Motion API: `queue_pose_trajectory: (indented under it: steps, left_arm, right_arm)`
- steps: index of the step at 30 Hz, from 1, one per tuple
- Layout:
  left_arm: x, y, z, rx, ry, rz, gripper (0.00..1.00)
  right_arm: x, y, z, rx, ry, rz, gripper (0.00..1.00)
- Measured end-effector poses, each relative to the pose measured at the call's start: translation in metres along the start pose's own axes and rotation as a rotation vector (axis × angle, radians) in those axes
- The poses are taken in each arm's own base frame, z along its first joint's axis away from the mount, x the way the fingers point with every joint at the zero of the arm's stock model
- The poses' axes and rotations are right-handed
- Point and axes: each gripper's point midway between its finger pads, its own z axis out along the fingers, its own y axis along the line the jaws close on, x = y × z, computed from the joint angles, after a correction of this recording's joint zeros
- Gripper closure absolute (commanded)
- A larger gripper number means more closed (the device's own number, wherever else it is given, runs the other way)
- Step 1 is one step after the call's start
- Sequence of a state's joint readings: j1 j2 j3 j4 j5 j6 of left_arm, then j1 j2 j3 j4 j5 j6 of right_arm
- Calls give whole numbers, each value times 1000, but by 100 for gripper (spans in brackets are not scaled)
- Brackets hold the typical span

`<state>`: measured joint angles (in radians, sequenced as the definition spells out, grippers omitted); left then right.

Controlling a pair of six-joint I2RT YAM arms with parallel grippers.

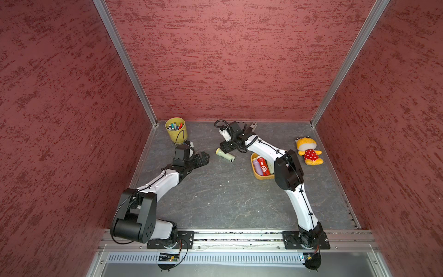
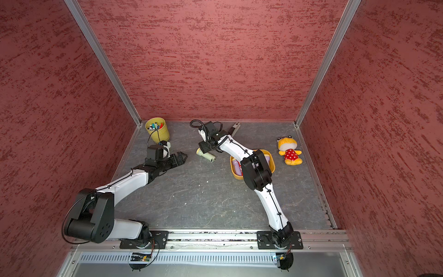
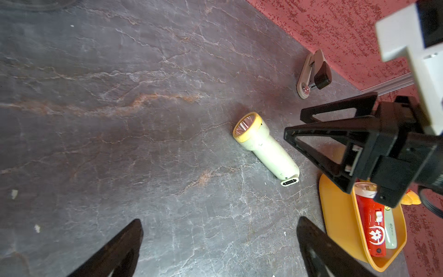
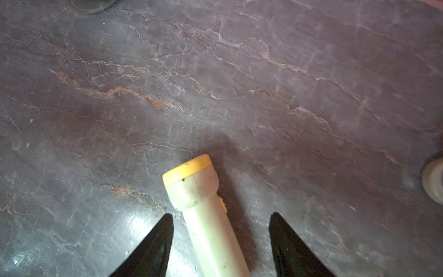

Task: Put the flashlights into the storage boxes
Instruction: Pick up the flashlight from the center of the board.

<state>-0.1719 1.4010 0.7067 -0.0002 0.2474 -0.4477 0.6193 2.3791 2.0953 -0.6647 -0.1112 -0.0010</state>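
Note:
A pale green flashlight (image 1: 225, 154) (image 2: 206, 155) (image 3: 266, 148) (image 4: 208, 227) with a yellow head lies on its side on the grey table. My right gripper (image 4: 221, 214) (image 1: 226, 147) (image 3: 294, 122) hangs over its handle, open, one finger on each side and neither touching it. The orange storage box (image 1: 260, 177) (image 2: 272, 160) (image 3: 335, 215) sits under the right forearm. It holds a red flashlight (image 1: 263, 166) (image 3: 370, 225), a lilac one (image 1: 257, 165) and a pale green one (image 3: 390, 235). My left gripper (image 1: 203, 157) (image 3: 219, 219) is open and empty, to the left of the loose flashlight.
A round yellow cup (image 1: 176, 130) of pens stands at the back left, just behind the left wrist. A small stapler (image 1: 253, 124) (image 3: 311, 74) lies by the back wall. A plush toy (image 1: 308, 150) lies at the right. Red walls close off three sides.

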Motion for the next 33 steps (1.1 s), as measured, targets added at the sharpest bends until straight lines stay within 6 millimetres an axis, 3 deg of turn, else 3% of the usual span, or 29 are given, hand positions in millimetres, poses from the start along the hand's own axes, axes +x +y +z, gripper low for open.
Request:
queue_pose_trajectory:
  steps: [6,22,33]
  left_arm:
    - [-4,5,-1,-1,-6,-4,0]
    - [-1,8,3,11,9,-11,0]
    - [-1,7,3,14,8,-11,0]
  right_arm:
    - [9,7,22,-19,57,-18,36]
    - [33,11,39,-35,139,-13,40]
    - [39,7,41,-17,160,-4,60]
